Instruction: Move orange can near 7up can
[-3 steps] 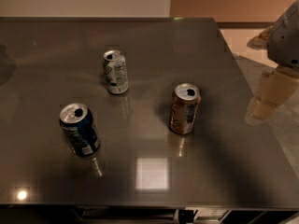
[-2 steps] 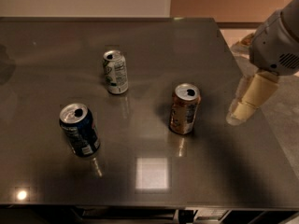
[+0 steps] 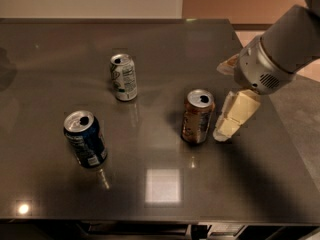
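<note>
Camera view showed the orange can (image 3: 198,116) standing upright, long axis vertical, silver top facing up, right of centre on the table (image 3: 150,44), well apart from the 7up can (image 3: 123,77). The gripper (image 3: 221,101) hung just right of it, fingers spread apart and holding nothing.

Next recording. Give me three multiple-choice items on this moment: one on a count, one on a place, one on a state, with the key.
1. How many cans stand on the table? A. three; B. two; C. four.
2. Where is the gripper? A. at the table's left edge; B. just right of the orange can; C. at the table's far edge.
3. How is the orange can? A. tipped over; B. lifted; C. upright on the table.
Key: 1A, the orange can, the 7up can and the dark blue can are there; 2B, it hangs close beside that can's right side; 3C, its silver top faces up and its base rests on the table.
</note>
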Robot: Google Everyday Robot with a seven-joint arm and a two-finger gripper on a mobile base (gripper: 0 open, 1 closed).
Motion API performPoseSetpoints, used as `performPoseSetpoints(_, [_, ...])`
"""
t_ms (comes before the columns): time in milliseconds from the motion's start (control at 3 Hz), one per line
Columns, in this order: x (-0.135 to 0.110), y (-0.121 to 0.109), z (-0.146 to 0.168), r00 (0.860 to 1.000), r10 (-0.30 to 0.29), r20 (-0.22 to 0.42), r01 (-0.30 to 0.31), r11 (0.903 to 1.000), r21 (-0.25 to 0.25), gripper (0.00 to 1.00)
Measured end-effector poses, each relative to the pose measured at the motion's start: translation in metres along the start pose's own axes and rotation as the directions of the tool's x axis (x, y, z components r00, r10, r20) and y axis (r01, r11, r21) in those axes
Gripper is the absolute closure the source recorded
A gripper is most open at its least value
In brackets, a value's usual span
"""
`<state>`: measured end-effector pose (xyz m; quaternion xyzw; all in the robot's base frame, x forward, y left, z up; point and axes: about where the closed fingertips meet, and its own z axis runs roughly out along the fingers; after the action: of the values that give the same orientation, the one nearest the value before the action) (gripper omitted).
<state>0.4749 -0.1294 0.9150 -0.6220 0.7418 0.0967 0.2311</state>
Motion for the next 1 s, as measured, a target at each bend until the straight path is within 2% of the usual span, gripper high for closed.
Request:
performPoseSetpoints(667, [-0.017,0.007,0.028,0.998,-0.010,0.063,0.013,0.9983,-0.057,0.00])
performPoseSetpoints(1000, [-0.027,0.012,0.034,0.996,-0.026,0.082,0.031,0.9971,-0.069,0.18])
